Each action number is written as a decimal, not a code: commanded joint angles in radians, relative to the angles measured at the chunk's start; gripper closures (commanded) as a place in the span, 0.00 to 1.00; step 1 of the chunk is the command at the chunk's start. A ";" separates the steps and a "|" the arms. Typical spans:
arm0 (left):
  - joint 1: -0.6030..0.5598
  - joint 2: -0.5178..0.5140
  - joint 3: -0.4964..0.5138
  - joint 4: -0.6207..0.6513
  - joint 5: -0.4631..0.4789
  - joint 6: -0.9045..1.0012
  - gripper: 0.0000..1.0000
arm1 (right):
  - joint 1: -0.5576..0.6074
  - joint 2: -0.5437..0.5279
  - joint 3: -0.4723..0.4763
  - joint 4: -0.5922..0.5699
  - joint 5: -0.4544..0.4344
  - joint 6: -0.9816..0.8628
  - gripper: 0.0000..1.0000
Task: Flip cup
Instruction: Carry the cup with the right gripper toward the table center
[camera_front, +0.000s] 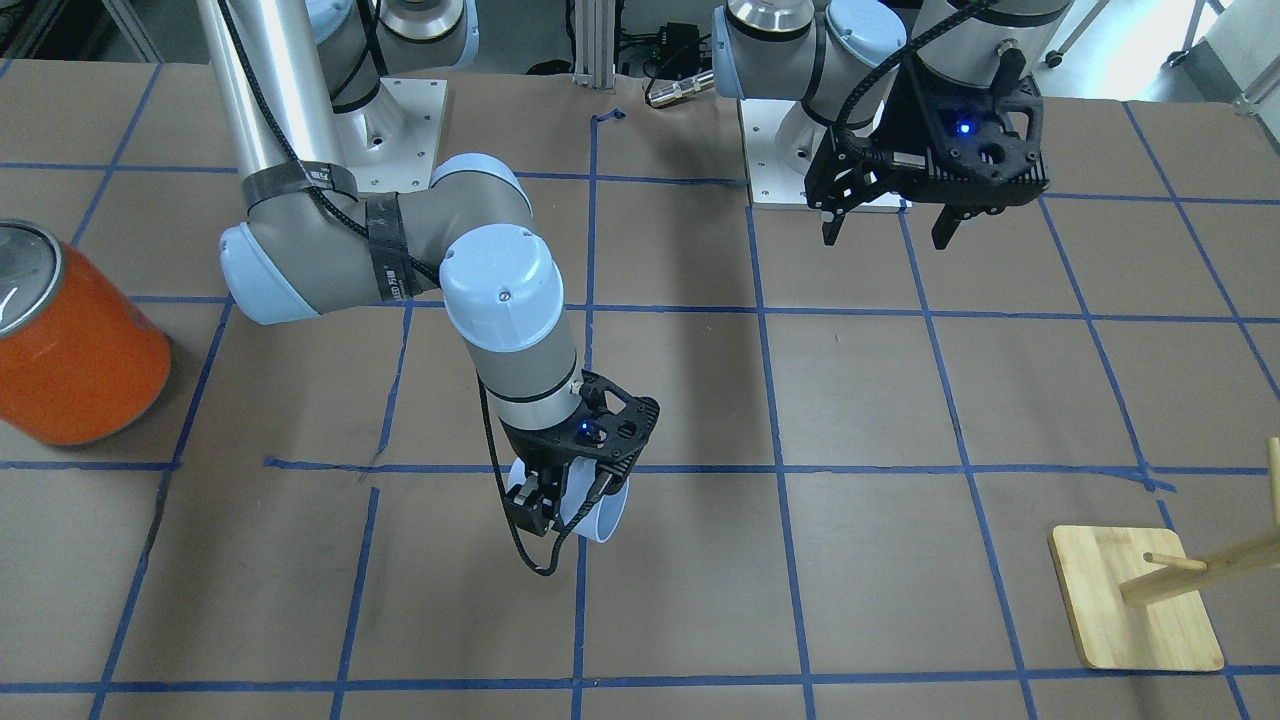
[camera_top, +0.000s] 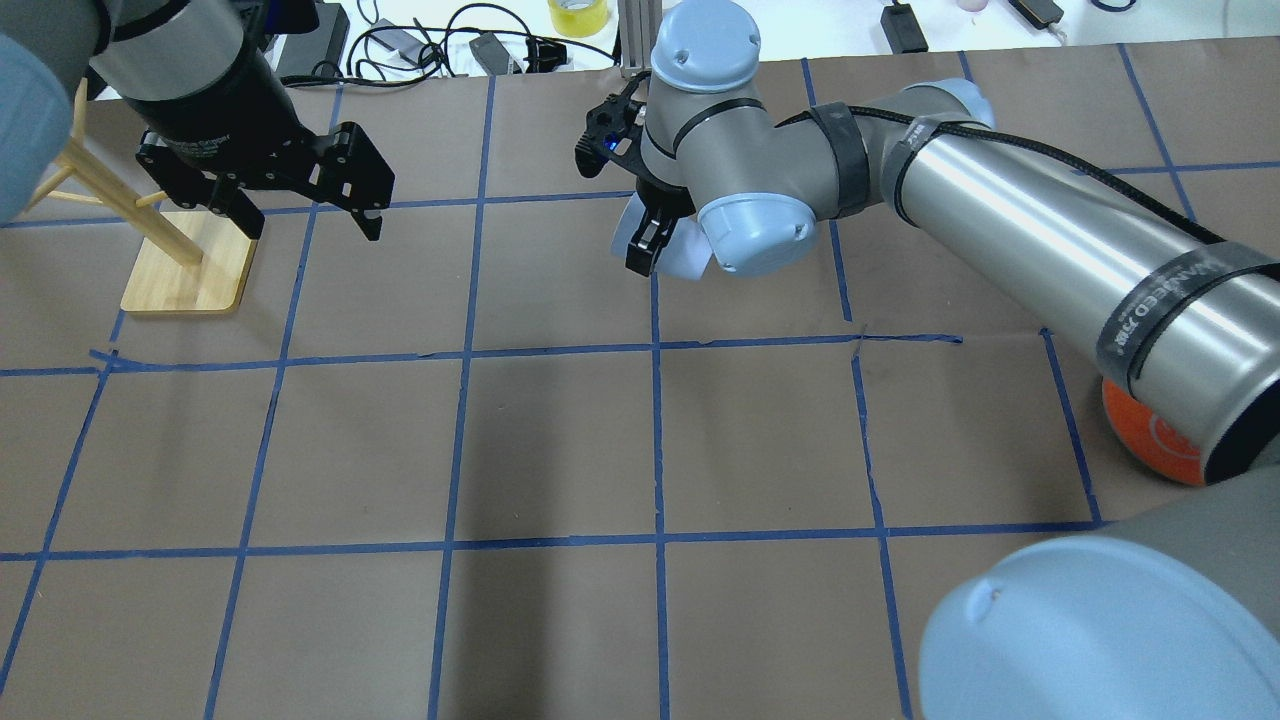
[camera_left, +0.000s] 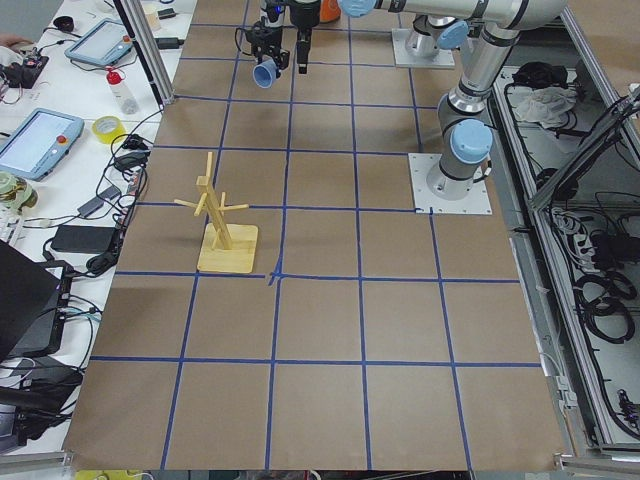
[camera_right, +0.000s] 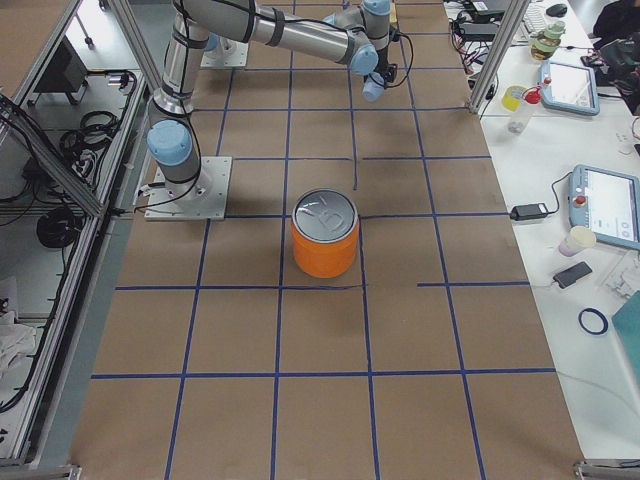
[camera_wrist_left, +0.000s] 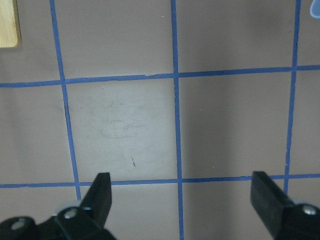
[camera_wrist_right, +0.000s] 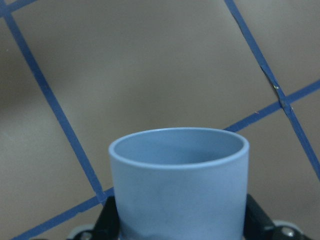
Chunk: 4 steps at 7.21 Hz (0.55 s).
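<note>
Our right end effector (camera_front: 557, 508) pinches the cup (camera_wrist_right: 178, 190), rim ahead in its wrist view, half-hidden overhead; left end effector (camera_wrist_left: 181, 184) spread.

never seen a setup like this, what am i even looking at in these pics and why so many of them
This is a two-armed robot at a table covered in brown paper with a grid of blue tape. All six pictures show the same moment. One camera faces the robot, one looks over its shoulders, two look in from the table's ends, and one rides on each wrist.

The right gripper has its fingers closed on the cup, a small pale blue tumbler that is tipped sideways. The left gripper hangs open with nothing in it.

An orange can with a silver top and a wooden peg rack also stand on the table.
</note>
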 joint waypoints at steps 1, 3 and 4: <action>0.001 0.001 0.000 -0.002 0.000 0.001 0.00 | 0.030 0.010 0.013 -0.031 0.007 -0.304 0.32; 0.001 0.001 0.000 -0.002 0.000 0.001 0.00 | 0.041 0.024 0.044 -0.066 0.006 -0.451 0.30; 0.001 0.003 0.000 -0.002 0.001 0.001 0.00 | 0.046 0.034 0.055 -0.080 0.007 -0.471 0.30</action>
